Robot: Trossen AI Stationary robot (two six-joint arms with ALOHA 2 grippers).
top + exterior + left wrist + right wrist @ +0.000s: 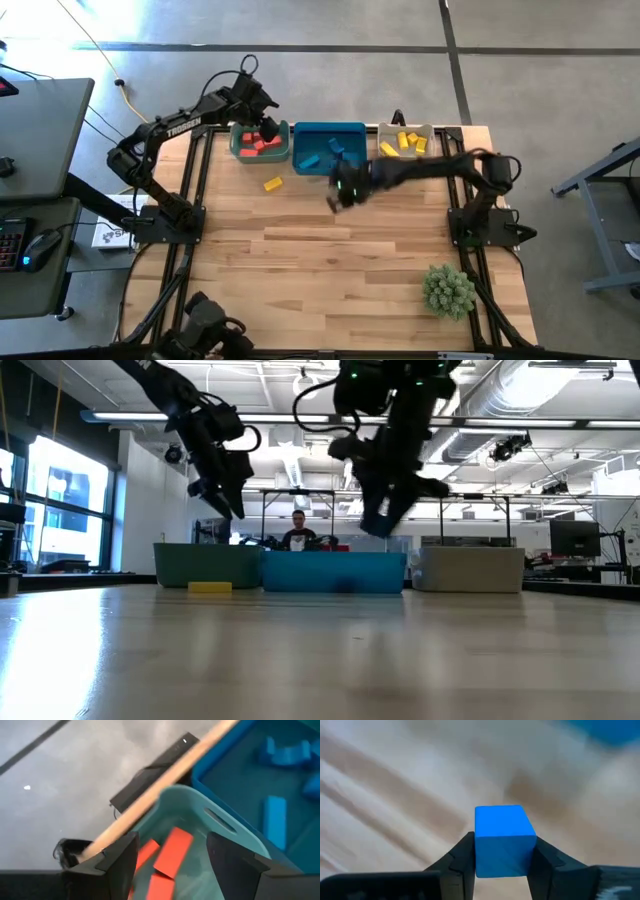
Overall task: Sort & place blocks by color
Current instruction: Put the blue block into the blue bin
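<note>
Three bins stand along the table's far edge: a teal bin (260,142) with red blocks (172,851), a blue bin (328,148) with blue blocks (274,817), and a beige bin (404,141) with yellow blocks. One yellow block (272,184) lies flat on the table in front of the teal bin. My left gripper (172,857) hovers open over the teal bin. My right gripper (502,852) hangs above the table just in front of the blue bin, shut on a blue cube (504,840). My right gripper pinches the blue cube's two opposite side faces (479,847) between its two fingers. The fingers come from above, slanting steeply down. The cube is lifted clear of the table.
A spiky green plant-like ball (448,289) sits near the table's right front corner. The wide wooden middle and front of the table (320,270) carry nothing else. A person shows in the room behind the bins (298,530).
</note>
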